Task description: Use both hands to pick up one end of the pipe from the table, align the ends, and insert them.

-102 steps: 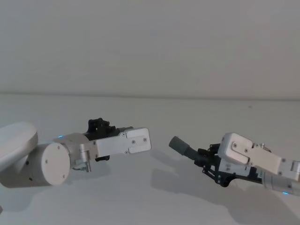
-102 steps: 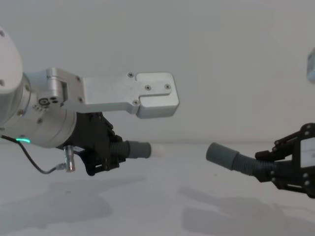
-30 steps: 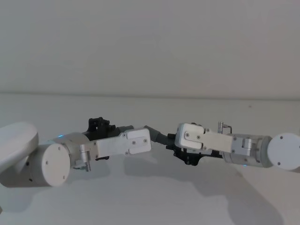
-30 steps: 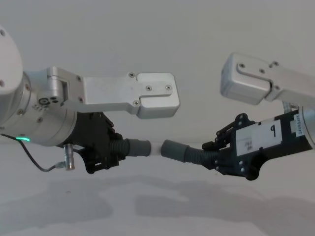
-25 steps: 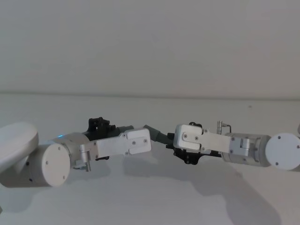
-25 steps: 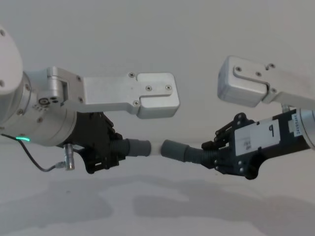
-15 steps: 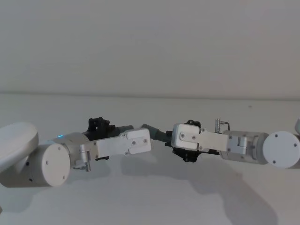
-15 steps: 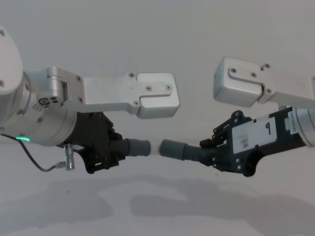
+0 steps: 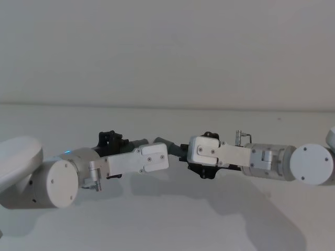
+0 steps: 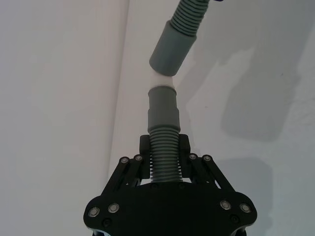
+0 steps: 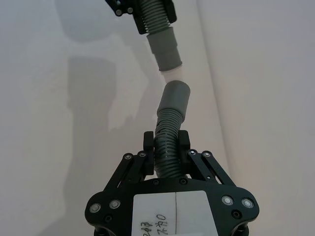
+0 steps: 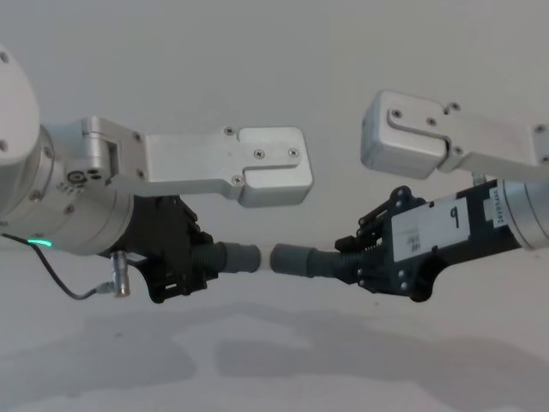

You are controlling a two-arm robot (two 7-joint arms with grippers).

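- Your left gripper (image 12: 199, 262) is clamping the ribbed body of the left hose piece (image 10: 164, 142), fingers closed on it just behind the left cuff (image 12: 243, 257).
- Your right gripper (image 12: 350, 255) is gripping the right hose piece (image 11: 169, 135) the same way, fingers closed around its ribs behind the right cuff (image 12: 292, 259).
- Both pieces are hanging above the table (image 12: 274, 360), clear of its surface.
- The right cuff is sitting just beside the left cuff, a narrow gap between them, not inserted.
- The right cuff is tilting slightly off the left cuff's axis.
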